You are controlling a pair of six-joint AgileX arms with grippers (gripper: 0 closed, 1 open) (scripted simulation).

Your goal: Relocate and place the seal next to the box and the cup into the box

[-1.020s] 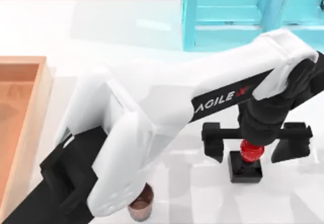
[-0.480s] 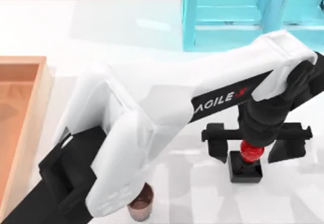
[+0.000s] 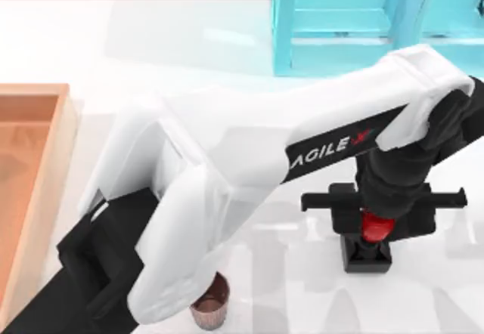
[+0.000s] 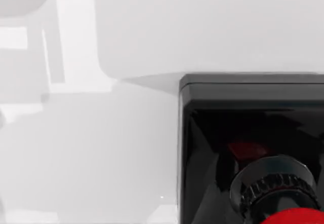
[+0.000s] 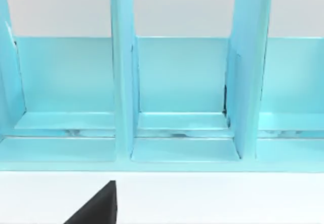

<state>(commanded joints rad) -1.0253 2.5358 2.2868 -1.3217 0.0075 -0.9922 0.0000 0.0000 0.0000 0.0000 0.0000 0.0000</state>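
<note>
- The left gripper (image 3: 380, 214) hangs over the seal (image 3: 368, 245) on the right half of the counter (image 3: 189, 39); its fingers (image 3: 344, 213) have drawn in from a wide spread half a second ago and now stand narrow, close against the red knob from both sides.
- Whether the fingers actually press the knob cannot be told, since the black wrist covers the spot from above.
- The seal has not moved since the earlier frames: it stands upright on its black square base, well right of the box (image 3: 53, 190).
- The left wrist view shows the seal (image 4: 253, 148) very close, with its base cut off at the edge and the knob only partly in frame.
- The cup (image 3: 210, 307) sits upright at the near edge, unchanged, partly hidden under the left arm's white link.
- The box lies at the far left, cut off by the frame, with its reddish floor showing.
- The cyan shelf unit (image 3: 355, 17) stands at the far right; the right wrist view faces the shelf unit (image 5: 177, 97).
- A dark corner sits at the near edge of that view, too little of it to identify.
</note>
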